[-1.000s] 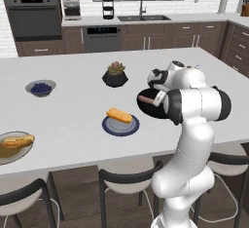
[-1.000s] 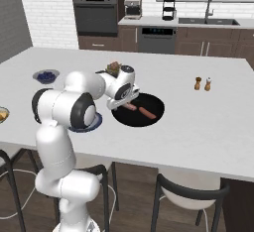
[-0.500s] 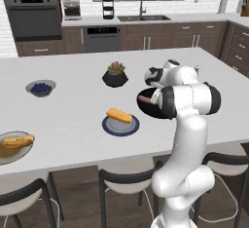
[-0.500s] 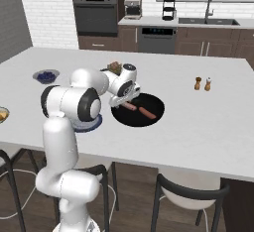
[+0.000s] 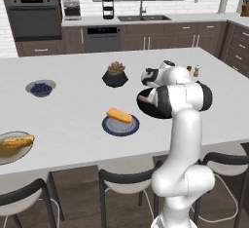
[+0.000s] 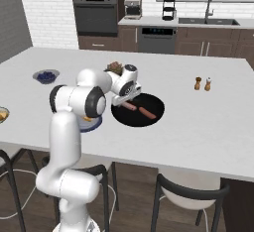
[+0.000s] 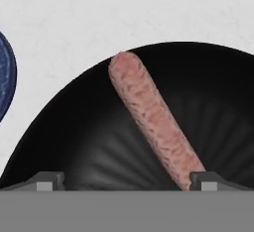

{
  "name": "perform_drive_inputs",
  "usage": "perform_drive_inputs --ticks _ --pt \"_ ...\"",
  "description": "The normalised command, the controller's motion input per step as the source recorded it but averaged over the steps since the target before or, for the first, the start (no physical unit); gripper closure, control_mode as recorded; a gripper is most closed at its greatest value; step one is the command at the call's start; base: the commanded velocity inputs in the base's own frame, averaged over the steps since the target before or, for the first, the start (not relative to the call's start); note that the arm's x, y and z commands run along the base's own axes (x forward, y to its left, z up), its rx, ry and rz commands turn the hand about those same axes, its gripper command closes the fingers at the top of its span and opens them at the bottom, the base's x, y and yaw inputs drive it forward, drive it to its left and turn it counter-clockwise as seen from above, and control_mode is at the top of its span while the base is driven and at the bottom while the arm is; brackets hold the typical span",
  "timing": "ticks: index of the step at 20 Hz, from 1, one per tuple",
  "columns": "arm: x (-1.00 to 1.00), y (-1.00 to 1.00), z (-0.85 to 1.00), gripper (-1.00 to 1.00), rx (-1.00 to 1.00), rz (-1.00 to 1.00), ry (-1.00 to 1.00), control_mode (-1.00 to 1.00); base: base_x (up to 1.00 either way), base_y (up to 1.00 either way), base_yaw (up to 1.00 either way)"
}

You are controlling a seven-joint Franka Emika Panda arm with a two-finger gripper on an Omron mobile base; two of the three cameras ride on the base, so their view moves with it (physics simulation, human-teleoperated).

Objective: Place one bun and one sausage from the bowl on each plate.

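The wide black bowl sits mid-counter with two sausages, one under my hand and the other beside it. My gripper hovers open just above the bowl's left part. In the hand view a pink sausage lies slanted on the bowl's floor, its near end by my right fingertip; nothing sits between the fingers of the gripper. A blue plate carries a bun. At the far left a plate holds a bun. The arm hides part of the bowl.
A small bowl of blue berries and a black plant pot stand further back on the counter. Two shakers stand to the right of the black bowl. Stools line the near counter edge.
The arm has shifted a little and the hand has sunk slightly toward the bowl. The jaws stay open, and the food has not moved.
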Motion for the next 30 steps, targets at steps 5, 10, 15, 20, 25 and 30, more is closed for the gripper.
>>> perform_drive_inputs --ticks 5,10,15,20,25,30 --pt "0.46 0.03 -0.25 -1.00 0.00 0.00 0.00 -1.00 0.00 0.00 0.00" --pt "0.37 0.04 -0.18 -1.00 0.00 0.00 0.00 -1.00 0.00 0.00 0.00" --pt "0.10 0.01 -0.18 -1.00 0.00 0.00 0.00 -1.00 0.00 0.00 0.00" --pt "-0.13 0.00 -0.04 -1.00 0.00 0.00 0.00 -1.00 0.00 0.00 0.00" --pt "-0.05 0.07 -0.16 -1.00 0.00 0.00 0.00 -1.00 0.00 0.00 0.00" --pt "0.00 0.04 -0.27 -1.00 0.00 0.00 0.00 -1.00 0.00 0.00 0.00"
